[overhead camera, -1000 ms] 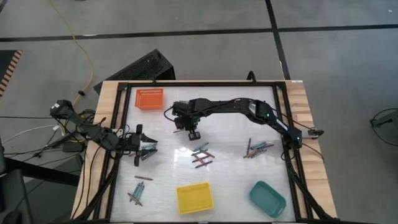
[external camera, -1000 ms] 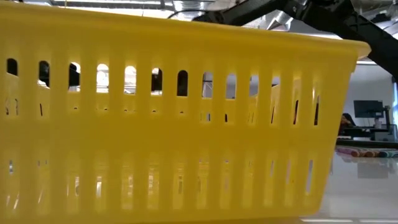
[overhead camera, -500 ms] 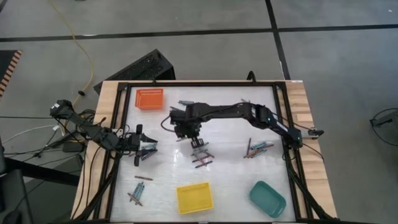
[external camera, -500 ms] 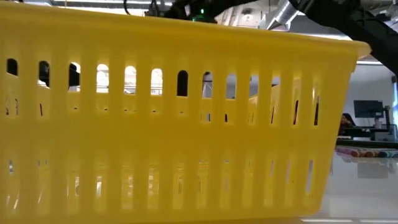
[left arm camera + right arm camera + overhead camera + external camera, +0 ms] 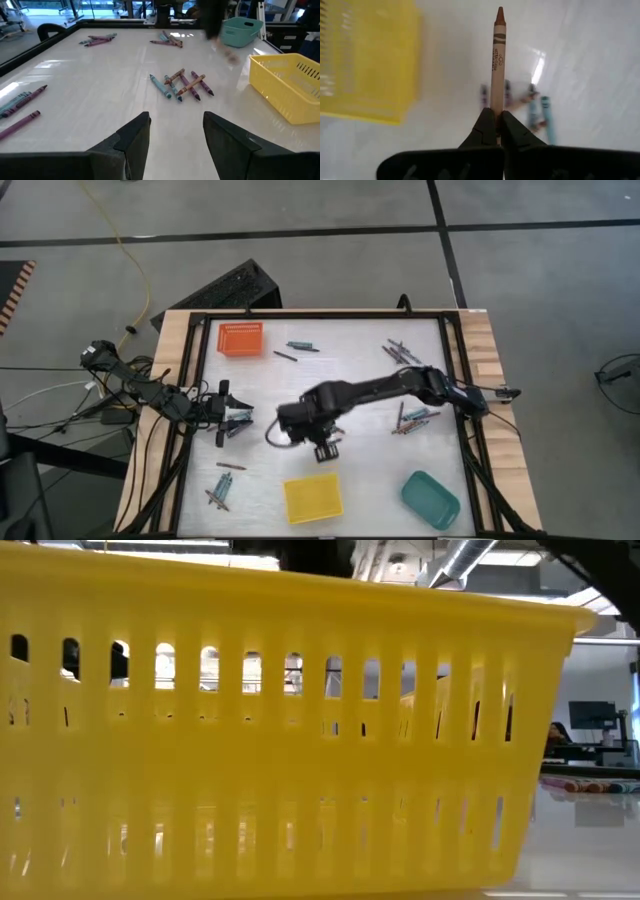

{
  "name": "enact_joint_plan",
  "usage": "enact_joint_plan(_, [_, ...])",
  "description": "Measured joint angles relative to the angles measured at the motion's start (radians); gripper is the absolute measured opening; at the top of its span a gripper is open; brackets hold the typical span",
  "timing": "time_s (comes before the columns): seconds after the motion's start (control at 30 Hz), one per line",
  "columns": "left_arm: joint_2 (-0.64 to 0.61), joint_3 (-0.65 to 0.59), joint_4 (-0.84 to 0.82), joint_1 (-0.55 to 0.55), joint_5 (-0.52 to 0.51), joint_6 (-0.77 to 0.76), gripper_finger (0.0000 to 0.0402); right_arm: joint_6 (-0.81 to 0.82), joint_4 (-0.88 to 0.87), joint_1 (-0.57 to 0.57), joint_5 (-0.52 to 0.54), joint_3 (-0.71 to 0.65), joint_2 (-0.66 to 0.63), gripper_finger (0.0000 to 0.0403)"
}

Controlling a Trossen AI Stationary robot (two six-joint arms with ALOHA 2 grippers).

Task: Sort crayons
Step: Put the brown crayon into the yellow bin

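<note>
One brown crayon with a pale paper wrapper is pinched at its lower end between the closed fingers of the right hand, its tip pointing away from the wrist, above the table beside the yellow tray. The other crayons lie flat in loose clusters on the table: a mixed brown, purple and teal group under the held one, a few by the orange tray, a few at the far right, a bunch at the right edge, and some at the near left.
</note>
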Motion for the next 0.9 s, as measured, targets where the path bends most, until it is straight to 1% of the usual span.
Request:
enact_joint_plan(0.07, [0.0, 0.0, 0.0, 0.0, 0.0, 0.0, 0.0174, 0.06, 0.031, 0.046, 0.021, 0.0, -0.012, 0.0])
enact_joint_plan(0.27, [0.0, 0.0, 0.0, 0.0, 0.0, 0.0, 0.0174, 0.188, 0.164, 0.185, 0.027, 0.001, -0.015, 0.0])
enact_joint_plan(0.4, [0.0, 0.0, 0.0, 0.0, 0.0, 0.0, 0.0174, 0.253, 0.205, 0.258, 0.111, 0.001, -0.013, 0.0])
enact_joint_plan(0.57, [0.0, 0.0, 0.0, 0.0, 0.0, 0.0, 0.0174, 0.337, 0.23, 0.323, 0.192, -0.004, -0.008, 0.0])
enact_joint_plan(0.8, [-0.001, 0.0, 0.0, 0.0, -0.001, -0.053, 0.0174, 0.369, 0.282, 0.371, 0.21, -0.01, 0.037, 0.0])
enact_joint_plan(0.9, [-0.001, 0.0, 0.0, 0.0, -0.001, -0.053, 0.0174, 0.391, 0.295, 0.377, 0.241, -0.015, 0.039, 0.0])
